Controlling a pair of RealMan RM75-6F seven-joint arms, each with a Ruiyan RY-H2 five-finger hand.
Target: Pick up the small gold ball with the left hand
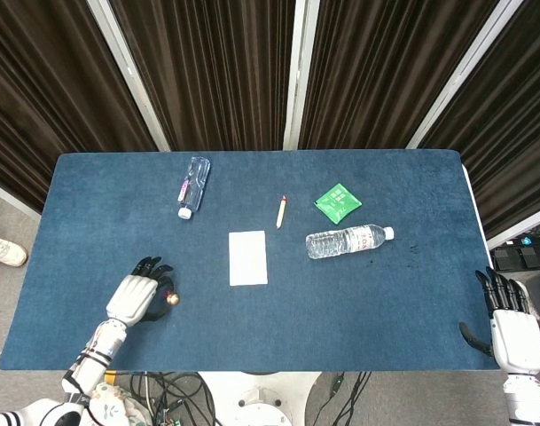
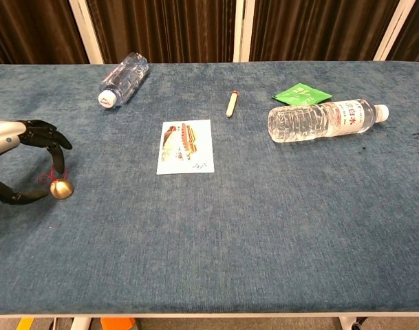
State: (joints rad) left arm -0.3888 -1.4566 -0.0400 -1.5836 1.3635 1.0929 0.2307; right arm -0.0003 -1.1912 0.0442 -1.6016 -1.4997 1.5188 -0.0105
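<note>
The small gold ball (image 1: 173, 299) (image 2: 60, 189) lies on the blue table (image 1: 385, 302) near the front left, with a red cord loop at its far side. My left hand (image 1: 136, 295) (image 2: 30, 134) sits just left of it, low over the cloth. Its fingers (image 2: 54, 155) arch down toward the ball and the thumb (image 2: 16, 197) reaches in from the near side, but the ball sits just right of their tips. I see no firm grip on it. My right hand (image 1: 509, 321) hangs off the table's right front corner with its fingers apart and nothing in it.
An empty clear bottle (image 1: 192, 186) (image 2: 123, 79) lies at the back left. A picture card (image 1: 248, 257) (image 2: 186, 146) lies in the middle, a short pencil-like stick (image 1: 281, 211) (image 2: 231, 103) behind it. A green packet (image 1: 338, 202) and a water bottle (image 1: 349, 240) (image 2: 326, 119) lie at the right.
</note>
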